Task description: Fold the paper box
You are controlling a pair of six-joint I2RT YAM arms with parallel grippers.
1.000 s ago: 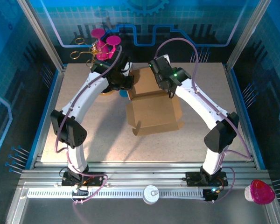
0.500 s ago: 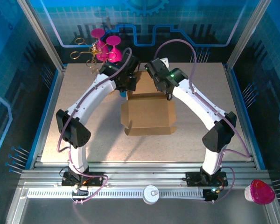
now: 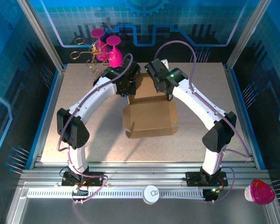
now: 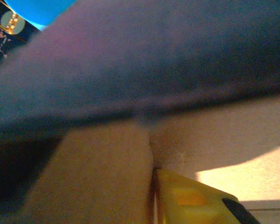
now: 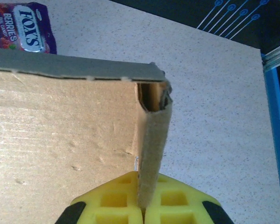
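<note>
1. The plain brown cardboard box (image 3: 149,119) is being held up in the middle of the top view above the speckled beige surface (image 3: 84,116). One cardboard panel is reaching toward the top of the frame, between the two arm tips.
2. The right claw (image 5: 142,205) is pinching the box. At the bottom centre of the right wrist view, its yellow fingers (image 5: 177,203) are pressing together on a thin cardboard wall seen edge-on.
3. That wall is running up from the fingers to a corner near the centre of the frame. There it is meeting a second cardboard edge that is stretching across to the left side.
4. A small purple snack packet (image 5: 23,25) is lying flat on the surface at the upper left of the right wrist view, beyond that cardboard edge.
5. The left claw (image 3: 129,92) is sitting at the box's far left corner, just above centre in the top view.
6. The left wrist view is coming through blurred. One yellow finger (image 4: 191,203) is showing at the bottom, just beside a brown cardboard face, and I cannot tell whether this claw is spread or pressed together.
7. Bright pink stemmed glasses (image 3: 105,46) are standing beyond the surface at the upper left of centre in the top view.
</note>
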